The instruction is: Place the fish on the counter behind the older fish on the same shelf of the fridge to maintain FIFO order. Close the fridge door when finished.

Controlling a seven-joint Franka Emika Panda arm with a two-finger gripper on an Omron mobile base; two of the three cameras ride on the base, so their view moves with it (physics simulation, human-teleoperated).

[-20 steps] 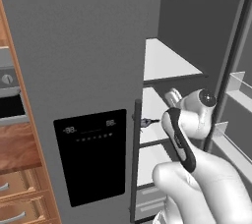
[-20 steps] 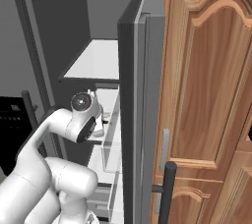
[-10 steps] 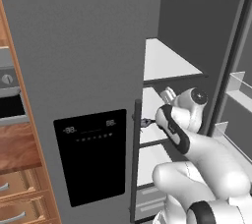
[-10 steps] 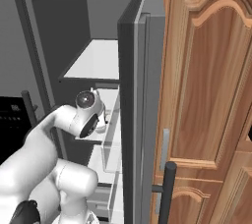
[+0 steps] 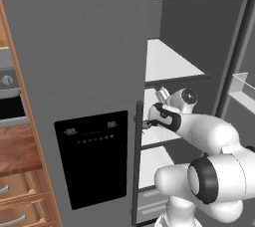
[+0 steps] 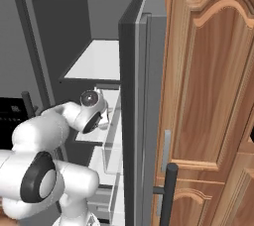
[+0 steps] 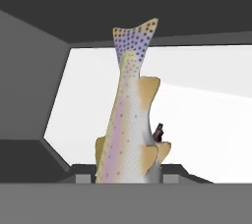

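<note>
I'm holding the fish (image 7: 127, 125) clamped between my fingers (image 7: 158, 132), its long axis running straight out ahead, tail leading over the white shelf (image 7: 206, 120) inside the fridge (image 5: 89, 71); the back lies forward.

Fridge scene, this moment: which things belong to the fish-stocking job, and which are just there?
Part of the job:
- fish, held between the gripper fingers, tail pointing away
- white shelf beyond it
- fridge
- its open door, to be closed afterwards

Just there:
- black dispenser panel
- wooden cabinet
- oven knob
</note>
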